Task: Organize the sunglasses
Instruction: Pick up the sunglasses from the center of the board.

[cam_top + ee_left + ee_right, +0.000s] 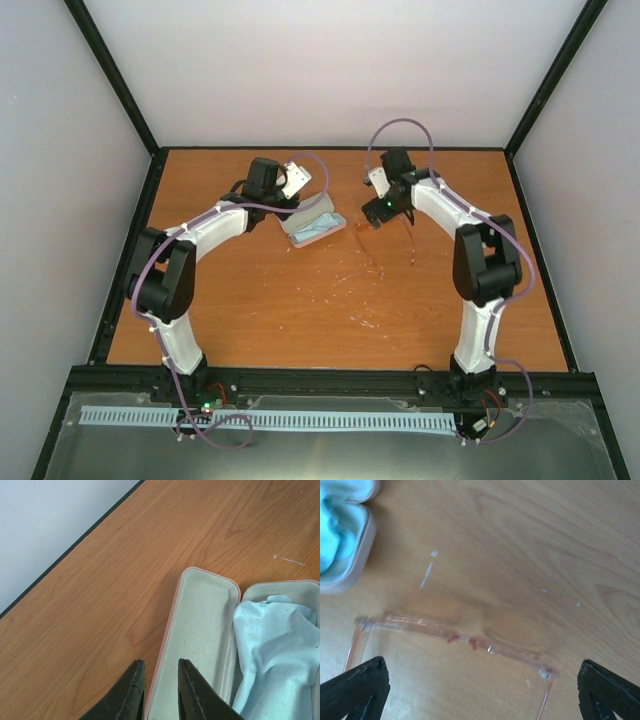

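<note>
**Right gripper** [482, 695]: I read its two black fingers [357, 690] as spread wide, one at each lower corner of the wrist view, with nothing held between them. Within that span, on the wood, lie the thin-framed, translucent reddish-brown sunglasses [465, 640]. The front bar runs crosswise and the slim arms are unfolded, reaching back toward the fingers. I see no contact with either finger. White scuffs [426, 574] mark the board beyond the frame. Farther out, at the upper left of this view, is the rounded end of the pink oblong case [355, 575], near the glasses but apart from them.

**Left gripper** [160, 690]: its dark fingers [131, 692] stand a narrow gap apart, straddling the pink rim of the open case's bare grey-lined half. Wood shows between the rim and one finger, and grey lining between the rim and the other, so I read them as parted, not pinching. The light-blue square cloth [272, 650] lies crumpled in the other half.

**Overhead:** the case sits on the far middle of the orange wooden table [300, 310], between the two grippers. The sunglasses lie just to its right, below the right gripper, faint against the wood.
</note>
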{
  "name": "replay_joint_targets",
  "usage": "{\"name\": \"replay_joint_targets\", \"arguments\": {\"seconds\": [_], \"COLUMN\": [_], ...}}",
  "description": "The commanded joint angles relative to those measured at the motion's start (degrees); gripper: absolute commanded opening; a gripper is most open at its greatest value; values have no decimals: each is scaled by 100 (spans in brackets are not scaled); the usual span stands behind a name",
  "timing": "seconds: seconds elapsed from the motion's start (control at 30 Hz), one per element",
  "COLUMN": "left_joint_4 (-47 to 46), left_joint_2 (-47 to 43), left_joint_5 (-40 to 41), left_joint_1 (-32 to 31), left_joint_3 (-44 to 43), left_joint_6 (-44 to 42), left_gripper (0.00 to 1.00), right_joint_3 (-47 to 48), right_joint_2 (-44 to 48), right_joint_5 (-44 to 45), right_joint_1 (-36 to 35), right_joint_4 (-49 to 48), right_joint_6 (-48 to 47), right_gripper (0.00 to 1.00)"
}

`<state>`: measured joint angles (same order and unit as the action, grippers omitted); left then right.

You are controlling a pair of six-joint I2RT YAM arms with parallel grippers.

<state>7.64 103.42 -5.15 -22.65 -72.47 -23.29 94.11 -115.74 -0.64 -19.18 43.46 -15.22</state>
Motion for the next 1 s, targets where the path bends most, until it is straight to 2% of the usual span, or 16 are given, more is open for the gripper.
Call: {"name": "replay_joint_targets", "arguments": {"seconds": [0.0,0.07,0.13,0.27,0.47,0.7,0.97], "left_joint_4": [54,69,72,71,71,46,27], "left_joint_2": [-178,-190,-207,-225,-224,-217,-190], "left_joint_5": [102,99,93,115,201,217,212], "left_joint_1": [-11,-11,-9,-11,-11,-11,-11], "left_joint_3": [-26,-24,-9,43,67,137,149], "left_joint_6": [-59,-30,-14,-33,-36,18,33], "left_gripper": [21,21,21,21,21,21,21], "right_joint_3": [-1147,-1688,-1954,-1396,-981,-1005,-813], "right_joint_2": [1177,1683,1832,1374,876,760,463], "right_joint_5": [-614,-1052,-1203,-1593,-1532,-1422,-1328], "right_joint_1": [74,152,217,442,446,454,387], "right_joint_4": [-1671,-2175,-2222,-1170,-629,-375,-562], "right_joint_6": [-1241,-1909,-2434,-2997,-3923,-4331,-4458], "right_gripper": [100,100,100,99,96,87,84]}}
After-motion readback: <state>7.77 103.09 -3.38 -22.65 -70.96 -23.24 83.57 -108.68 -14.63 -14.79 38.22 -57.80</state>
